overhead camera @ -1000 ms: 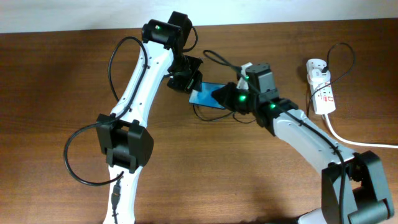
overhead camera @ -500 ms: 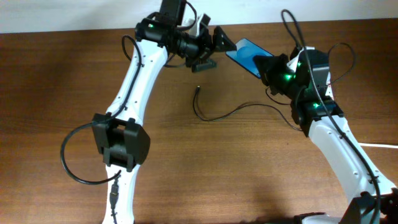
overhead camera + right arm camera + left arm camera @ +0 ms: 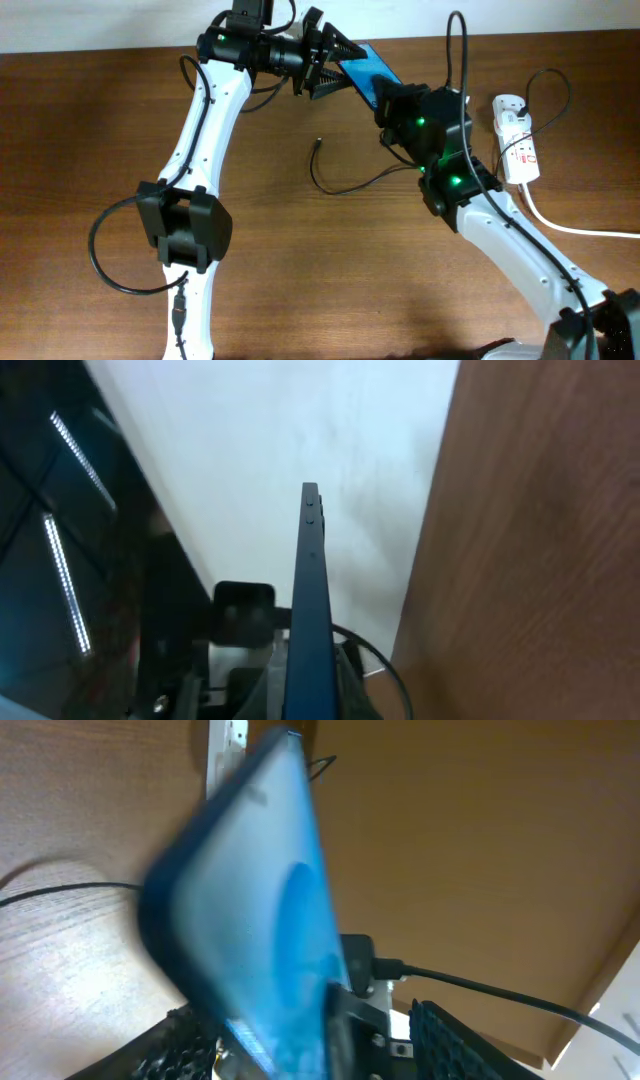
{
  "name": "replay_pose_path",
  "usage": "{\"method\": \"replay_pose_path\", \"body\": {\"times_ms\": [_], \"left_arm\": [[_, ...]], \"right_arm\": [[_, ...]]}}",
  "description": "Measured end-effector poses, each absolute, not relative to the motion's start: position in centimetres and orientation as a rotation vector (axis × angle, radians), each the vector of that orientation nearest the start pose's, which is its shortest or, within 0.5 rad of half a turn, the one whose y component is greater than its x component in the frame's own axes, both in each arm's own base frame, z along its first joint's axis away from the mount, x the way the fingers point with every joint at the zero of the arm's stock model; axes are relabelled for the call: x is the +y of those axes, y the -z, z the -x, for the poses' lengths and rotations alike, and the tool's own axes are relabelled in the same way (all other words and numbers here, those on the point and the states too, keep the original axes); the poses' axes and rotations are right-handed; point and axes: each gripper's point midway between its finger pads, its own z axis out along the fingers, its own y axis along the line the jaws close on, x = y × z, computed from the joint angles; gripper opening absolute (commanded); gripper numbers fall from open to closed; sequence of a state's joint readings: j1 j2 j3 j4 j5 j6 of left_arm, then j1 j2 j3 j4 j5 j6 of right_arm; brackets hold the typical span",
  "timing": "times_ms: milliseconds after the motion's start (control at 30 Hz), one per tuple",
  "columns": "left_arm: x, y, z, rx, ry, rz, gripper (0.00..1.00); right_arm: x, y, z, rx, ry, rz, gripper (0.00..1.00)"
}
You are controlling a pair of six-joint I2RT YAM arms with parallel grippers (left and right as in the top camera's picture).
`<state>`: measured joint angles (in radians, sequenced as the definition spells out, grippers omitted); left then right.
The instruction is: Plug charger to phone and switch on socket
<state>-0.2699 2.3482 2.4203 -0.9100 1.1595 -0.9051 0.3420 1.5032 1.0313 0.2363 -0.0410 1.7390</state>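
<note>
The phone [image 3: 362, 68], blue screen lit, hangs tilted in the air over the back of the table. My right gripper [image 3: 388, 100] is shut on its right end; the right wrist view shows the phone [image 3: 311, 580] edge-on, clamped in the gripper [image 3: 310, 685]. My left gripper [image 3: 345, 66] is open, its fingers on either side of the phone's left end. In the left wrist view the blurred phone [image 3: 270, 920] fills the space in the gripper [image 3: 320, 1050]. The charger cable [image 3: 370, 180] lies loose on the table, its tip [image 3: 317, 143] free. The socket [image 3: 518, 140] lies at the right.
A thick white cord [image 3: 570, 225] runs from the socket toward the right edge. A thin black cable loops above the socket [image 3: 550, 85]. Both arms reach over the back half of the wooden table [image 3: 330, 270].
The phone has left the table and risen to the back, held by my right gripper. It then moved left toward my left gripper, which opened and now has its fingers around the phone's end.
</note>
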Motion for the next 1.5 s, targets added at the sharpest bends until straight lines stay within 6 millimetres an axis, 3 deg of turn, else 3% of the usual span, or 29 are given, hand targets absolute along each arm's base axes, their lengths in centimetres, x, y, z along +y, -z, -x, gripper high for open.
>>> {"method": "replay_pose_path", "body": {"times_ms": [167, 367, 433, 467, 533, 600, 767, 900, 1033, 1100, 1233, 1333, 1367, 1400, 1500], "left_arm": [[-29.6, -27.5, -48.1, 2.589, 1.922, 0.246, 0.52], [-30.1, -27.5, -47.8, 2.599, 1.925, 0.248, 0.46], [-30.7, -27.3, -47.5, 2.610, 1.916, 0.247, 0.38], [-30.8, -27.3, -47.5, 2.613, 1.911, 0.248, 0.31], [-30.9, -27.2, -47.5, 2.620, 1.906, 0.262, 0.08], [-30.8, -27.0, -47.6, 2.627, 1.897, 0.282, 0.00], [-30.8, -27.0, -47.7, 2.629, 1.897, 0.304, 0.00], [-30.8, -26.8, -47.8, 2.634, 1.878, 0.315, 0.00], [-30.6, -25.9, -48.7, 2.622, 1.767, 0.313, 0.00], [-29.8, -25.4, -49.5, 2.610, 1.710, 0.336, 0.00], [-26.8, -25.1, -51.4, 2.563, 1.643, 0.353, 0.00], [-23.2, -24.8, -52.8, 2.525, 1.586, 0.346, 0.00], [-21.7, -24.6, -53.3, 2.513, 1.559, 0.343, 0.00], [-19.7, -24.4, -53.8, 2.500, 1.526, 0.343, 0.00], [-13.6, -23.0, -54.0, 2.510, 1.417, 0.354, 0.00]], "right_arm": [[17.9, -25.7, -45.5, 1.558, -1.472, -1.428, 0.04], [18.8, -25.9, -45.7, 1.513, -1.497, -1.432, 0.04], [18.7, -25.8, -45.8, 1.503, -1.492, -1.441, 0.04], [18.6, -25.8, -45.9, 1.496, -1.491, -1.443, 0.04], [18.5, -26.1, -46.0, 1.484, -1.496, -1.441, 0.04], [18.4, -26.6, -46.1, 1.456, -1.508, -1.443, 0.04], [18.3, -26.6, -46.1, 1.432, -1.530, -1.480, 0.04], [18.3, -26.5, -46.1, 1.438, -1.521, -1.476, 0.18], [18.6, -26.2, -46.1, 1.475, -1.501, -1.448, 0.45], [18.8, -26.2, -46.0, 1.485, -1.505, -1.438, 0.57], [18.9, -26.1, -45.9, 1.514, -1.481, -1.396, 0.59], [19.7, -25.5, -45.5, 1.666, -1.376, -1.195, 0.62], [20.1, -24.9, -45.1, 1.739, -1.332, -1.114, 0.69], [20.6, -22.6, -44.1, 1.907, -1.214, -0.989, 0.71], [20.5, -18.0, -41.4, 2.186, -1.003, -0.838, 0.70]]}}
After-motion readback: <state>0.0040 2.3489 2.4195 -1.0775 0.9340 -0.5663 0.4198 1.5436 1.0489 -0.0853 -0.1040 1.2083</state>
